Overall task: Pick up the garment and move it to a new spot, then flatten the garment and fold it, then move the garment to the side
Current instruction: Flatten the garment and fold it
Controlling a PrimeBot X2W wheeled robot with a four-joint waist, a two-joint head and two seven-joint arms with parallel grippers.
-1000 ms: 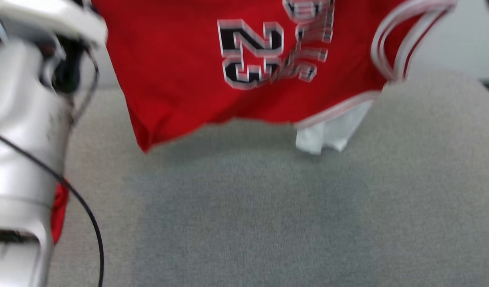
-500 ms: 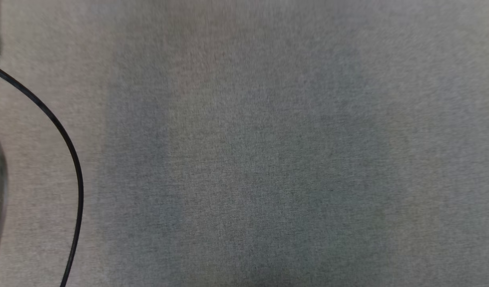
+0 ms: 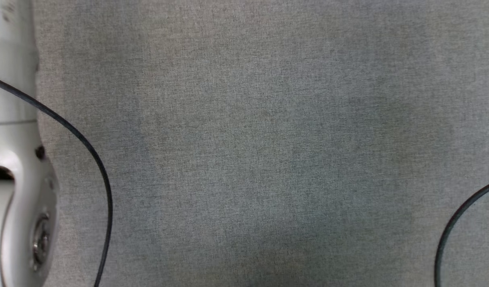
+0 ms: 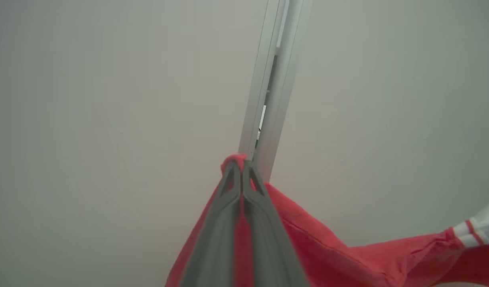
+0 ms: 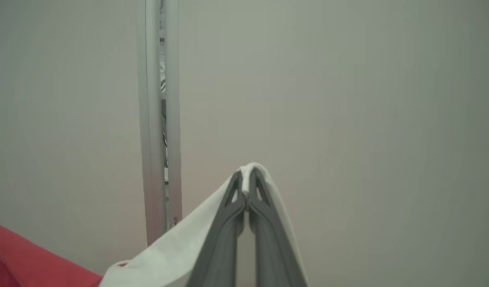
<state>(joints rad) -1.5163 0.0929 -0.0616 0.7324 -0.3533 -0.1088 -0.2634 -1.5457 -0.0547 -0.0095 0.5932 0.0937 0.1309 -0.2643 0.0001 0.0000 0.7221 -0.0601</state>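
Fingers of left gripper pressed tight together on a red fold of the garment, a small nub of cloth poking out past the tips. From there, red cloth falling away to that gripper's right in its wrist view, ending in a white-striped edge at the frame's border. Beyond the tips, a pale metal post against a plain wall.

Right gripper likewise closed, gripping a white part of the garment draped over its tips, with red cloth further off to its lower left. Same kind of post beyond, left of the tips.

Garment held between the two grippers, in front of the wall.

A second ago, red cloth with a black number hanging across the top of the head view. Now in that view: grey fabric surface, pale left forearm at the left edge, a black cable curving past it, a second cable at the right edge. Whole picture shifted, so a camera move, and a garment move too. Against half a second ago, forearm further in and right cable newly there.

Grips and garment given by the wrist views; surface, forearm and cables by the head view.
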